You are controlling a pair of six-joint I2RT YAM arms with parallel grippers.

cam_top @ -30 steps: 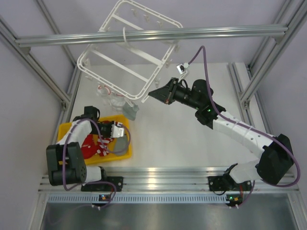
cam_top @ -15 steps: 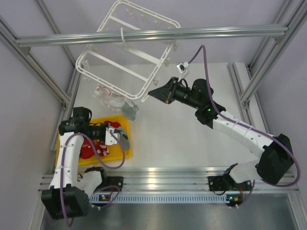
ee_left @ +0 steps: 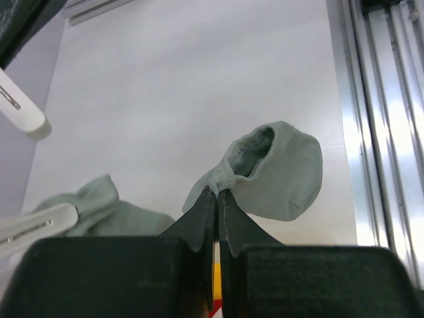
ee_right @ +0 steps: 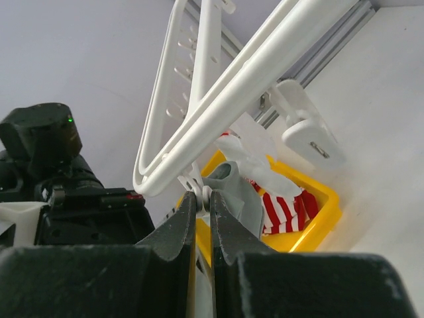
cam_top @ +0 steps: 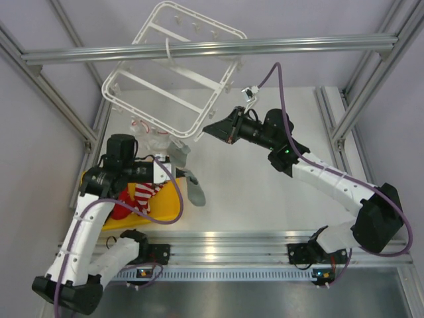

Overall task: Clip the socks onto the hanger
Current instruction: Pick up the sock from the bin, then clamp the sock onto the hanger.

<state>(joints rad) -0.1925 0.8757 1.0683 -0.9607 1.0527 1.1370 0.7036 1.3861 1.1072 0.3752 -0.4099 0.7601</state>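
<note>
The white hanger (cam_top: 165, 74) hangs tilted under the top beam. My right gripper (cam_top: 211, 130) is shut on one of its small clips (ee_right: 204, 193) at the frame's near corner (ee_right: 156, 177). My left gripper (cam_top: 173, 173) is shut on the cuff of a grey sock (cam_top: 193, 190), which dangles over the table just right of the tray. From the left wrist the held sock (ee_left: 281, 173) hangs from the closed fingertips (ee_left: 217, 193). A second grey sock (cam_top: 180, 154) hangs below the hanger's lower corner. Red-and-white striped socks (cam_top: 138, 196) lie in the tray.
The yellow tray (cam_top: 171, 207) sits at the table's left front. Grey aluminium beams (cam_top: 265, 45) cross overhead and run along both sides and the front edge (cam_top: 218, 244). A white clip (ee_right: 306, 130) dangles from the hanger, close to my right gripper.
My left gripper closed on the grey sock in the tray, then lifted it out and swung it right, past the tray's edge. The hanger shifted slightly left. My right arm stayed put.
</note>
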